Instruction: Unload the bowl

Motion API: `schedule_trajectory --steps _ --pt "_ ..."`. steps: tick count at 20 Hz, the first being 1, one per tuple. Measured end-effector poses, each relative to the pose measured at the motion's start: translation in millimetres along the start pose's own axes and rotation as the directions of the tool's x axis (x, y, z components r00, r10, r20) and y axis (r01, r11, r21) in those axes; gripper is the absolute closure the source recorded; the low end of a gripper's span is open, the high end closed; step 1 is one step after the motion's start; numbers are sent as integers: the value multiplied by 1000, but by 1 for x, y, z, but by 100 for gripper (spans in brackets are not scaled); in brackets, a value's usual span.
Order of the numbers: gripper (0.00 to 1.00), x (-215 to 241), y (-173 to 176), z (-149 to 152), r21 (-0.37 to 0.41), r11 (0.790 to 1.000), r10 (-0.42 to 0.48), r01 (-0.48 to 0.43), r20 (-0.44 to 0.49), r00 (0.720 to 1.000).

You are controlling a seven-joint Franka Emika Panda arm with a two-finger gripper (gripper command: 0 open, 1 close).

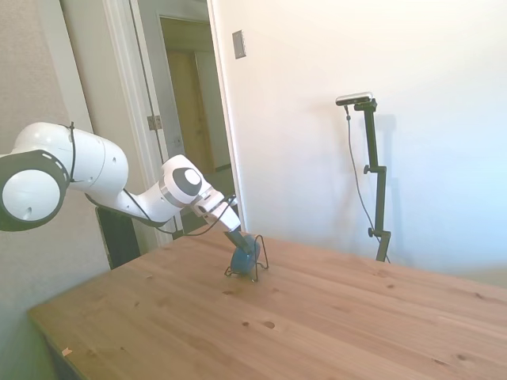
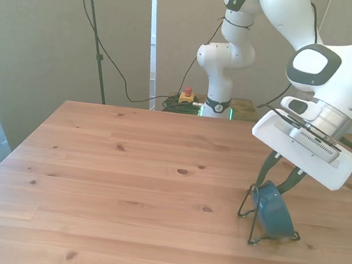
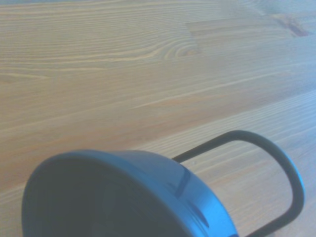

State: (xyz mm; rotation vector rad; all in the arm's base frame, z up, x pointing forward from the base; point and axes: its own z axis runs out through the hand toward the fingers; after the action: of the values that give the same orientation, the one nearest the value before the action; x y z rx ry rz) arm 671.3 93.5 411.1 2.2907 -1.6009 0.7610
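The dark teal-blue bowl (image 1: 242, 259) (image 2: 274, 213) stands on its edge in a thin black wire rack (image 2: 248, 206) on the wooden table, near the front view's right edge. In the wrist view the bowl's (image 3: 123, 197) rim fills the near part, with a loop of the rack (image 3: 292, 183) beside it. My gripper (image 1: 246, 245) (image 2: 277, 184) comes down at a slant onto the bowl's upper rim. Its two dark fingers (image 2: 266, 172) stand apart, one on each side of the rim, so it reads as open. The fingertips' contact with the bowl is hidden.
The bare wooden table (image 2: 124, 177) stretches toward the front view's left. Its edge runs close to the rack on the front view's right. A red button box (image 2: 185, 96) sits by the robot's base. In the side view, a wall (image 1: 356, 95) and doorway stand behind the table.
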Motion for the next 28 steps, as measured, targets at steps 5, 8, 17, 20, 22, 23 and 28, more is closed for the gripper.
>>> schedule_trajectory --steps 5,8,17,20,22,23,28 --pt "100 -1 5 1 -16 1000 -5 5 -1 1000" --pt "100 -1 12 1 -24 1000 -11 11 -5 1000" --pt "100 -4 46 -45 24 999 -29 29 6 1000" --pt "100 3 63 -61 52 999 -17 15 21 1000" --pt "100 14 78 -67 62 998 -1 -1 37 999" --pt "100 22 87 -67 66 998 8 -11 53 999" --pt "100 76 132 -57 90 995 32 -47 157 987"
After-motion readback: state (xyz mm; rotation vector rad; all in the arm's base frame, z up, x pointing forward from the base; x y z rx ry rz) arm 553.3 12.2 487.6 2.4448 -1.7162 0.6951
